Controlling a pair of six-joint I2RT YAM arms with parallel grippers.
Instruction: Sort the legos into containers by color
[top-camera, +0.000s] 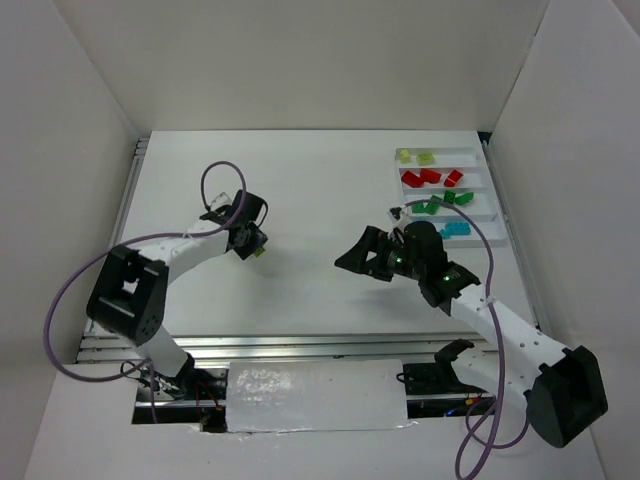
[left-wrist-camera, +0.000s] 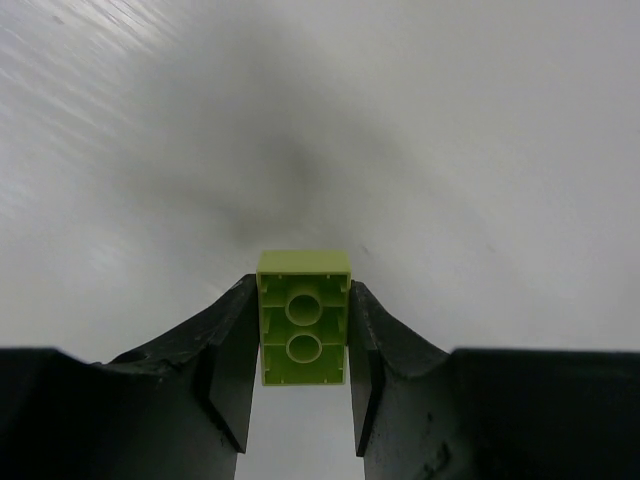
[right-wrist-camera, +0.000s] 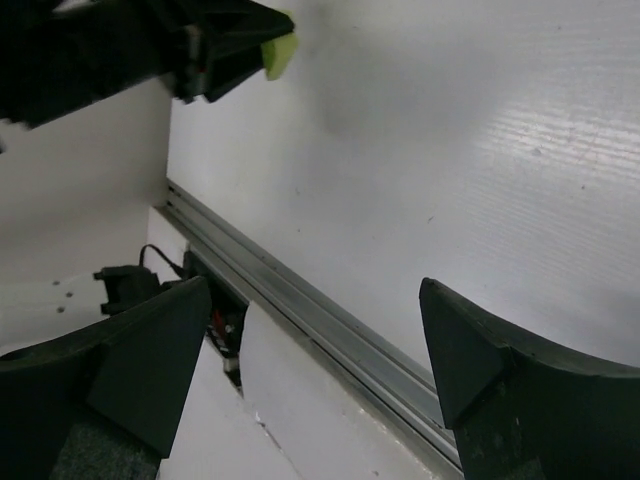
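Observation:
My left gripper is shut on a pale yellow-green lego over the left middle of the table. In the left wrist view the lego sits hollow side up between the jaws of the left gripper, just above the white surface. My right gripper is open and empty at the table's middle, pointing left; its wrist view also shows the held lego at top left. The white tray at the far right holds yellow-green, red, dark green and cyan legos, one colour per compartment.
White walls enclose the table on the left, back and right. A metal rail runs along the near edge, with a foil-wrapped block and cables below it. A purple cable loops above the left arm.

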